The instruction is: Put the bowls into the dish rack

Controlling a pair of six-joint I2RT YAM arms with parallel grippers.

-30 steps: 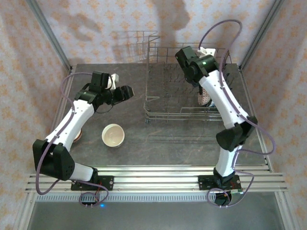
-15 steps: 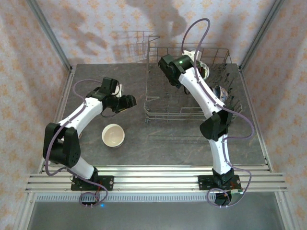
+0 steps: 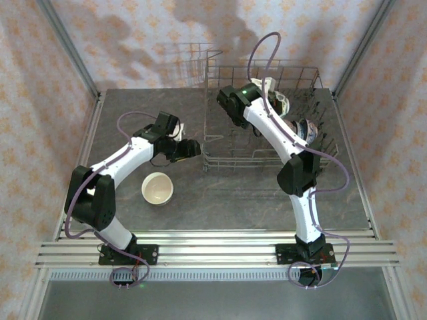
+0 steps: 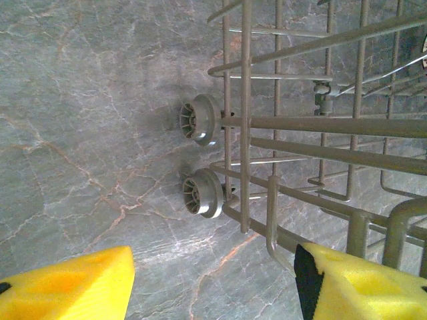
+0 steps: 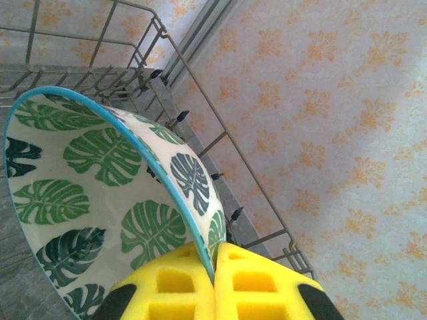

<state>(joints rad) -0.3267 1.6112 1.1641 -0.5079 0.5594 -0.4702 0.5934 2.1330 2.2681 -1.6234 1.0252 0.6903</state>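
My right gripper (image 5: 215, 257) is shut on the rim of a white bowl (image 5: 100, 200) with green leaf prints and a teal edge. It holds the bowl tilted inside the dish rack (image 5: 193, 87). From above, that gripper (image 3: 272, 99) and its bowl (image 3: 283, 104) are over the rack's (image 3: 220, 160) back half. A plain cream bowl (image 3: 158, 188) sits upright on the table. My left gripper (image 3: 189, 149) is open and holds nothing, low at the rack's front-left corner. In the left wrist view its fingers (image 4: 67, 287) flank bare table beside the rack's wires (image 4: 320, 127).
A second patterned bowl (image 3: 307, 128) stands in the rack's right side. Two small grey wheels (image 4: 200, 120) stick out from the rack's base close to my left fingers. Patterned walls enclose the table, and a metal rail (image 3: 213, 243) runs along its near edge.
My left gripper has slid right, from the table's middle left to the rack's front-left corner. The right wrist has swung left over the rack, still holding the leaf bowl.
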